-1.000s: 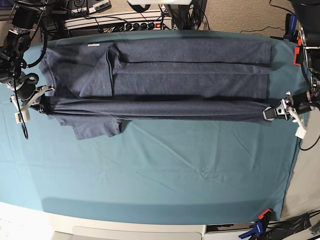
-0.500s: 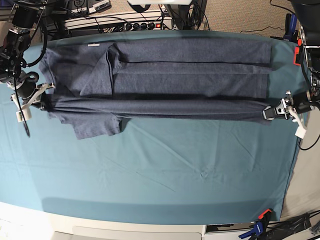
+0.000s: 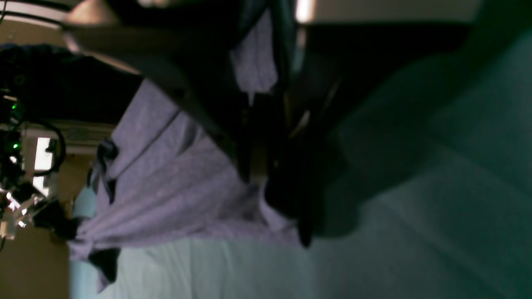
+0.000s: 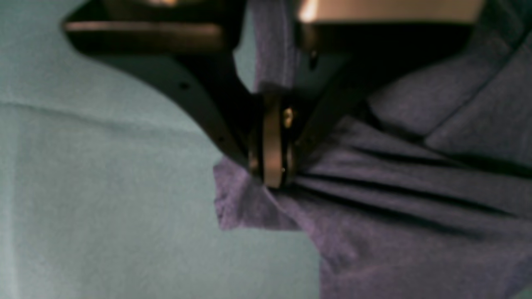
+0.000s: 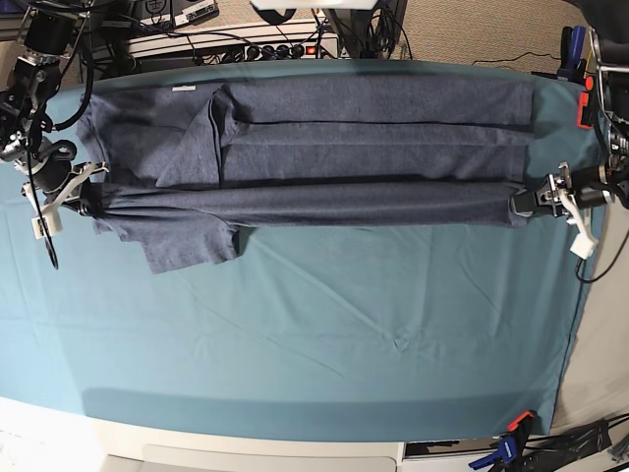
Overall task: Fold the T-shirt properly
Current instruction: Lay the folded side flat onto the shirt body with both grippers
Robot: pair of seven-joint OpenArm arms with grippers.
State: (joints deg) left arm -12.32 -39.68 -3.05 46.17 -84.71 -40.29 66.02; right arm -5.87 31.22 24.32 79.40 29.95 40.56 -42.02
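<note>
Folding one long side of the shirt (image 5: pixel 373 157) over the rest looks to be the step in hand, and I judge it partway done. The shirt lies spread across the far half of the worktop (image 5: pixel 324 344), its near edge drawn into a long band between my two hands. My left hand (image 5: pixel 519 205) is closed on one end of that band, and my right hand (image 5: pixel 95 204) is closed on the other, with creases running away from its fingertips in the right wrist view. The next move, as I see it, calls for carrying both ends away from the near edge at an even pace, keeping the band taut, then laying it flat before I let go. A sleeve (image 5: pixel 192 248) sticks out toward the near side, close to my right hand; it probably needs tucking in afterwards. Creases by my right hand could spoil a neat edge, and the bunched fold (image 5: pixel 218 113) at the far side may leave a lump. Bare cloth lies on the near side, and a cable (image 5: pixel 601 275) hangs beside my left arm, which I should keep from snagging.
</note>
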